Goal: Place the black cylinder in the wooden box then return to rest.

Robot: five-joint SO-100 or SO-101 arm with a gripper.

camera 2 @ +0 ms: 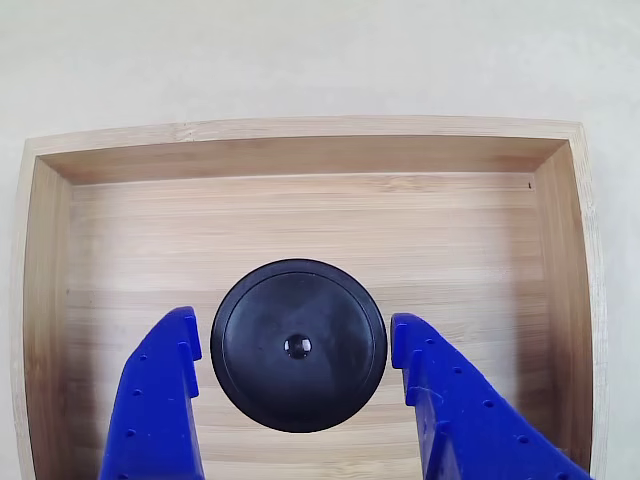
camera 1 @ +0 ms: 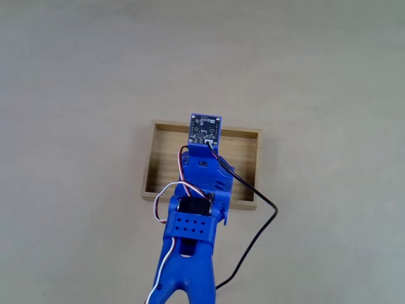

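The blue plastic jaws stand open, one perforated finger [camera 2: 160,400] on each side of the black cylinder [camera 2: 298,345], with a thin gap showing between each finger and its rim, so nothing is gripped. The cylinder is matte, round and flat-topped with a tiny central dimple, and it sits on the grained plank floor of the wooden box [camera 2: 300,150], nearer the box's bottom wall in the other view. The box is shallow, light wood with thin raised walls. In the fixed view the blue arm [camera 1: 190,221] reaches over the box [camera 1: 243,133], which lies near the middle of the pale, smooth worktop [camera 1: 76,76].
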